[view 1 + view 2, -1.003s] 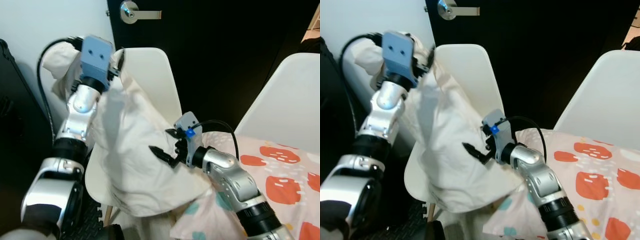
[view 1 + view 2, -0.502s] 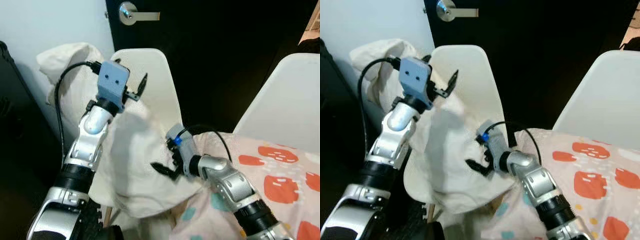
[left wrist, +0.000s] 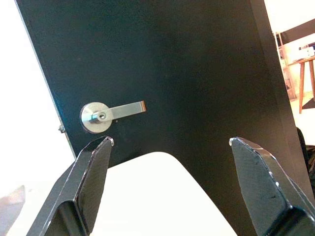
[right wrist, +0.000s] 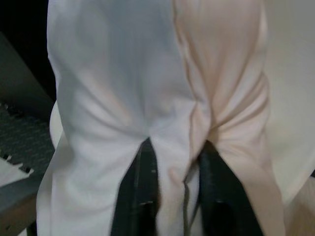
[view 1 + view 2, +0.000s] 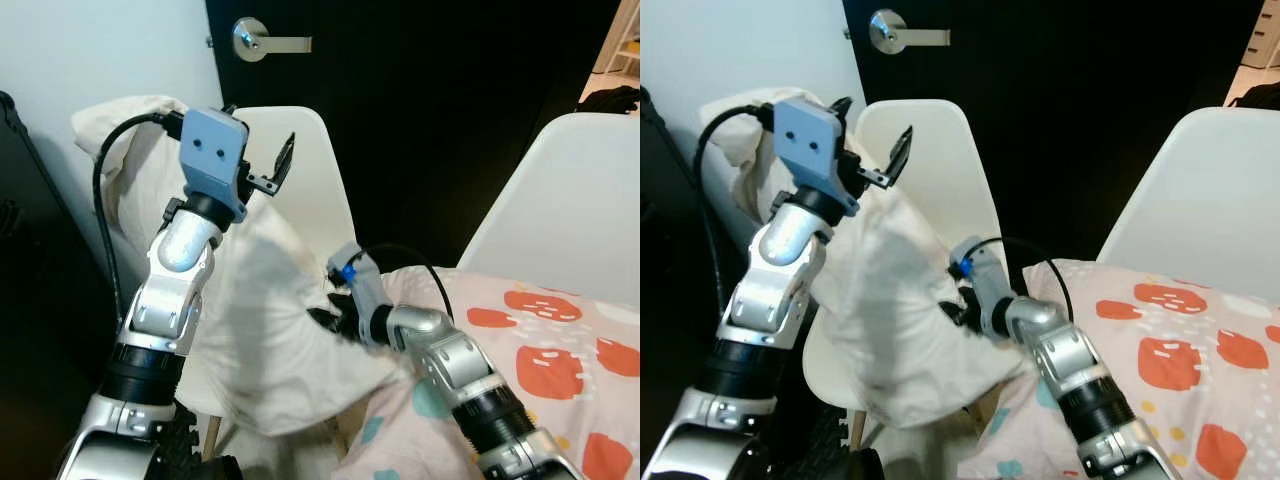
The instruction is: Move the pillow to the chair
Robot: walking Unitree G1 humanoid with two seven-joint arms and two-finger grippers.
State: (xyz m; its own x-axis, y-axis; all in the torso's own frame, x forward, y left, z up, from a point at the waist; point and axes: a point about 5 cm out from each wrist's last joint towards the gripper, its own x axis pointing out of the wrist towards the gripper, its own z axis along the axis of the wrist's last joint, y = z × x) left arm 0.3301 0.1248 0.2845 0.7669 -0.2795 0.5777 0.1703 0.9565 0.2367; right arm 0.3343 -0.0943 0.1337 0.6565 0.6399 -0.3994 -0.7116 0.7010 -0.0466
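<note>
In the left eye view, the cream pillow lies slumped on the white chair in the left half of the frame, its upper corner hanging over the chair's back toward the pale wall at upper left and its bulk covering the seat at lower centre. The left gripper is raised in the upper left of the frame, in front of the chair back, with its jaws spread apart and nothing between them. The right gripper sits at centre, pressed into the pillow's right edge. A black door with a silver door handle fills the top of the frame behind the chair. A second white chair stands at the right, and a patterned pillow with red and teal spots lies at lower right under the right arm. In the left wrist view, the two black fingers stand wide apart at the lower corners, framing the door handle and the rounded top of the white chair's back at lower centre. In the right wrist view, the jaws are clamped on a pinched fold of the cream pillow at lower centre, the fabric bunching between them.
</note>
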